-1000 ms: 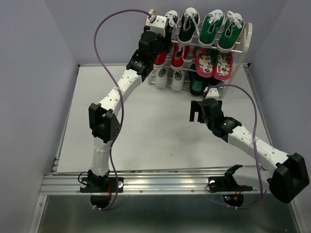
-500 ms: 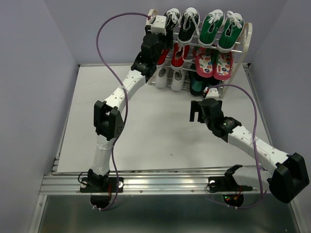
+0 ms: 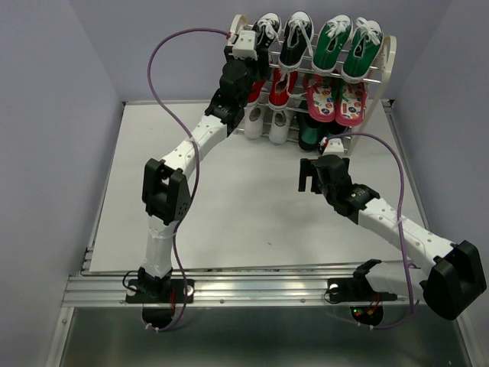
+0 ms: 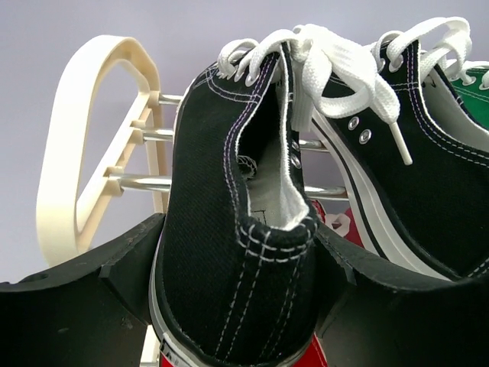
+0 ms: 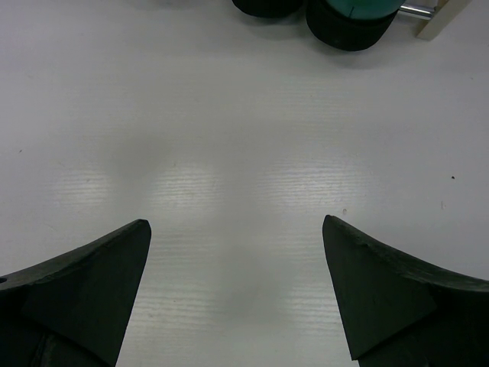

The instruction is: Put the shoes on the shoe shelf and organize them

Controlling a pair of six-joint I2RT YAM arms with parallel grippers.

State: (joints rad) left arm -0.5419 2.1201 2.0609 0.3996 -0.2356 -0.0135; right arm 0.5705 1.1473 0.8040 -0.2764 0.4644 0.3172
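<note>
The left gripper (image 3: 254,50) is at the top tier of the shoe shelf (image 3: 391,58), at its left end, with its jaws closed on the heel of a black sneaker (image 4: 229,252) (white laces spill over the tongue). The sneaker lies on the shelf's top rods, just beside the shelf's arched side frame. A second black sneaker (image 3: 296,38) lies next to it on the same tier. The red sneakers (image 3: 281,89) sit one tier down and the white sneakers (image 3: 263,122) lower still. The right gripper (image 3: 309,177) hangs over the table (image 3: 229,214) in front of the shelf, jaws spread wide and holding nothing.
</note>
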